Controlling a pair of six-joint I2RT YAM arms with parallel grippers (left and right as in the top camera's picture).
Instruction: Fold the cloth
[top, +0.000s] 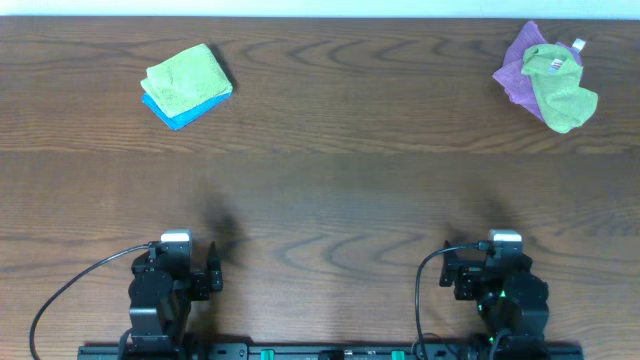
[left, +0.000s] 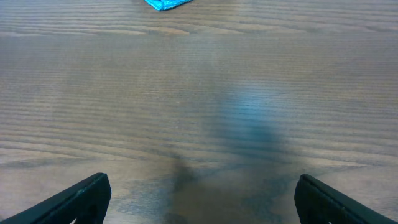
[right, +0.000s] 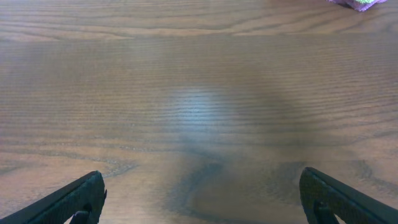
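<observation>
The cloth (top: 562, 88) is a crumpled lime-green towel with a small white label, lying at the table's far right on top of a purple cloth (top: 520, 62). In the right wrist view only a sliver of that pile (right: 359, 4) shows at the top edge. My left gripper (top: 177, 241) and right gripper (top: 504, 243) sit at the near edge, far from the cloth. Both are open with bare wood between the fingers, as the left wrist view of the left gripper (left: 202, 190) and the right wrist view of the right gripper (right: 202, 186) show.
At the far left, a folded green cloth (top: 187, 75) rests on a folded blue cloth (top: 183, 112), whose corner (left: 166, 4) shows in the left wrist view. The wooden table (top: 330, 180) stretches between the piles and the arms.
</observation>
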